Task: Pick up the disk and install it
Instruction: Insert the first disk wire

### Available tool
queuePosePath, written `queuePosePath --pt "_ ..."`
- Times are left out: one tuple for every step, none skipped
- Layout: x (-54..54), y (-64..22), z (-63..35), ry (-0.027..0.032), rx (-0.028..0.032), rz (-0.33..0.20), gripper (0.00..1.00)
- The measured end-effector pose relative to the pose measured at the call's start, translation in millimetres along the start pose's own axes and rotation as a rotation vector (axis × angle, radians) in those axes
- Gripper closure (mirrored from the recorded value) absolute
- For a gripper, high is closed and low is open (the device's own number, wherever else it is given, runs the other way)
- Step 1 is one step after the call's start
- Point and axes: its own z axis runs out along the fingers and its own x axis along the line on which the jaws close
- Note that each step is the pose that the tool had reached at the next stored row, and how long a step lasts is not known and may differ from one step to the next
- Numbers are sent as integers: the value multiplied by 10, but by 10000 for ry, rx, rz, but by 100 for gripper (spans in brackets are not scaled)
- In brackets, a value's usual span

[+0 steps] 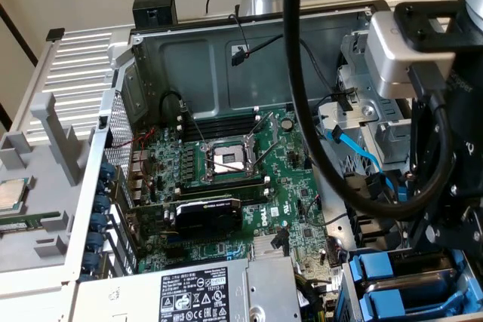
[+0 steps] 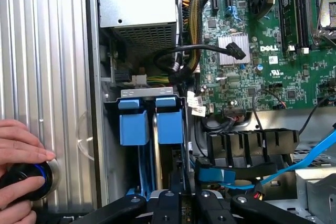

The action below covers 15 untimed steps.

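Note:
The disk stands on edge in the drive bay, clipped in its blue plastic carrier, and its dark body runs back towards my gripper. A second blue carrier sits in the slot beside it. My gripper is over the bay with its black fingers drawn close on the near edge of the disk. In the exterior view the arm's wrist hangs over the case's right side, above the blue carriers at the lower right.
A person's hand rests on a black round button on the ribbed metal side. The grey power-supply box and motherboard lie beside the bay. A blue cable and black cables cross near it.

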Motion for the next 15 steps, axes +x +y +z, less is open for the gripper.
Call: queuePosePath --pt "0 0 0 1 -1 1 83" --pt "0 0 1 2 -2 1 83" --pt "1 0 4 -2 -4 2 83" --pt "2 0 5 -6 -4 2 83" --pt "1 0 6 -6 -5 2 83" --pt "2 -1 8 -6 -6 1 83" --pt "2 -1 10 -9 -11 0 83" --pt "2 -1 11 -10 -23 -4 83" --pt "2 -1 11 -9 -35 -19 83" --pt "2 -1 13 -16 -37 -33 83" --pt "1 -1 13 -23 -38 -44 83" --pt "1 -1 14 -34 -39 -55 83" --pt "2 -1 14 -43 -39 -75 83" --pt "1 -1 15 -52 -39 -103 83" --pt "1 -1 15 -58 -39 -121 83"
